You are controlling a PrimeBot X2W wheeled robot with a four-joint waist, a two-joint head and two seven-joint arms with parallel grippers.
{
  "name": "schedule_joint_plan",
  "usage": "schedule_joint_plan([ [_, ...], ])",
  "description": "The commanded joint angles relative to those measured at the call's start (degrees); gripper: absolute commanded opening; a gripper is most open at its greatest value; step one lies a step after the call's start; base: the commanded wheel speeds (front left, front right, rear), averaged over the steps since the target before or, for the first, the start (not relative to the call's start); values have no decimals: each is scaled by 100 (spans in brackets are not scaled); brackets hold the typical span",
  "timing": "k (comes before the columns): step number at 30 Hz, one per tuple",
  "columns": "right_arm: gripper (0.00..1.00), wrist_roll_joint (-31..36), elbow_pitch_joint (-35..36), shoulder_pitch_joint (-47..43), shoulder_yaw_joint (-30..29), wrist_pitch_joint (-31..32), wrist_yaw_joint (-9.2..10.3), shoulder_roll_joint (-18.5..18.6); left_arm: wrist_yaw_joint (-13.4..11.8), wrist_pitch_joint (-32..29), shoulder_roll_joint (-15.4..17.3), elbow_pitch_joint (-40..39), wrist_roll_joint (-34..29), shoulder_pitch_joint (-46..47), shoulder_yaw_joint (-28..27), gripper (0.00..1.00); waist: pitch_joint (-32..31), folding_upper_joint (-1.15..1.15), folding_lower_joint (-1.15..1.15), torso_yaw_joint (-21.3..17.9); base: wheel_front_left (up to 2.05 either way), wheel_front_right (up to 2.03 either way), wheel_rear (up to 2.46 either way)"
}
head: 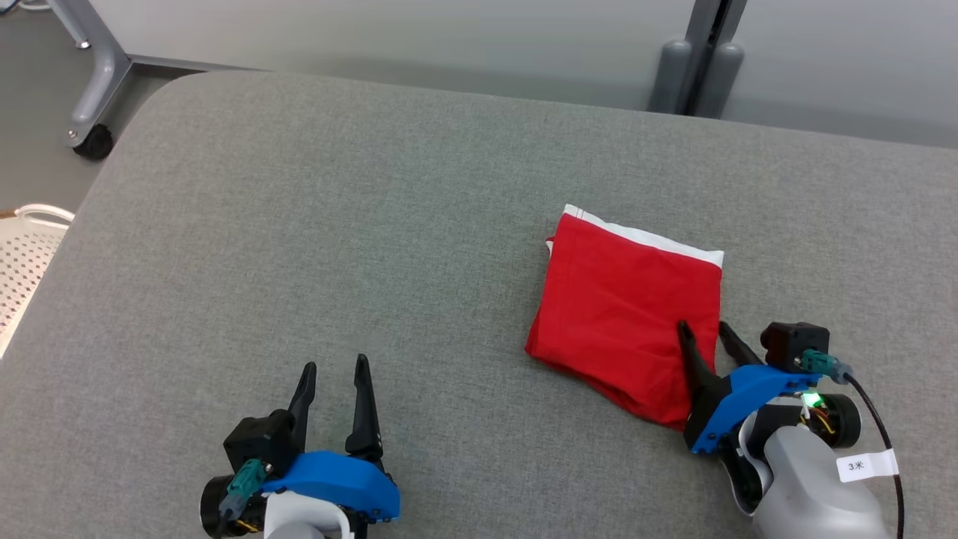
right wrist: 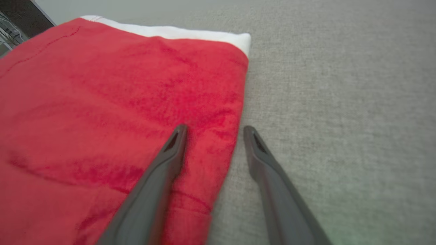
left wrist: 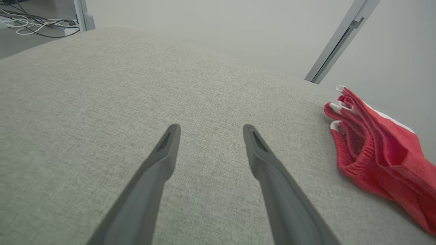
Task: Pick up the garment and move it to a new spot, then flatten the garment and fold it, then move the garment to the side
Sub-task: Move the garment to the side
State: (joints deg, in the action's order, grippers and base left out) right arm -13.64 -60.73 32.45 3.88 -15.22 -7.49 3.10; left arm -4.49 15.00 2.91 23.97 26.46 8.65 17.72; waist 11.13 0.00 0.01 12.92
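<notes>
The garment [head: 625, 307] is red with a white band along its far edge and lies folded into a rough square on the grey table, right of centre. My right gripper [head: 703, 329] is open and straddles the garment's right edge: one finger rests over the red cloth [right wrist: 112, 112], the other over bare table. In the right wrist view the right gripper [right wrist: 214, 129] has that edge between its fingers. My left gripper [head: 333, 367] stands open over bare table at the lower left, well away from the garment. In the left wrist view the left gripper [left wrist: 209, 127] is empty, with the garment [left wrist: 378, 149] at the right.
The grey padded table [head: 337, 224] has rounded far corners. Beyond its far left edge stands a metal frame leg on a caster [head: 93, 138], and a white perforated basket [head: 26, 254] sits off the left side. A grey post [head: 696, 75] rises behind the far edge.
</notes>
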Motion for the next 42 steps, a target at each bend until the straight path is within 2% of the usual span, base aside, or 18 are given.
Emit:
schedule_joint_plan([
  [1,34,-15,-155,0,-71,25,-1,3,16,23,-4,-52,-85,60,3,100,85,0,-1,46,0,0,0],
  [2,0,1,-169,-11,-65,25,-1,-3,23,23,-5,-57,-99,41,-9,100,87,0,-1,24,0,0,0],
  [7,0,-163,279,-9,-90,11,0,5,74,23,-3,-53,-188,84,-40,100,64,0,-1,-195,0,0,0],
  [12,0,-374,829,-178,131,11,-1,-3,144,23,-3,-34,-235,123,38,100,-114,0,-1,-730,0,0,0],
  [13,0,-374,829,-178,131,11,-1,-3,144,23,-3,-34,-235,123,38,100,-114,0,-1,-730,0,0,0],
  [25,0,-916,1371,-409,1215,11,-1,-9,246,23,-3,96,-137,238,174,100,-436,0,-1,-3093,0,0,0],
  [31,0,-1077,1619,-459,1624,11,-1,-12,346,23,-3,174,-129,361,269,100,-359,0,-1,-3915,0,0,0],
  [36,0,-955,1625,-371,1749,11,-1,-5,378,23,2,295,-95,442,320,100,-229,0,-1,-4157,0,0,0],
  [42,0,-541,1492,13,1672,11,-1,390,423,23,9,447,-148,563,495,100,27,0,-1,-3802,0,0,0],
])
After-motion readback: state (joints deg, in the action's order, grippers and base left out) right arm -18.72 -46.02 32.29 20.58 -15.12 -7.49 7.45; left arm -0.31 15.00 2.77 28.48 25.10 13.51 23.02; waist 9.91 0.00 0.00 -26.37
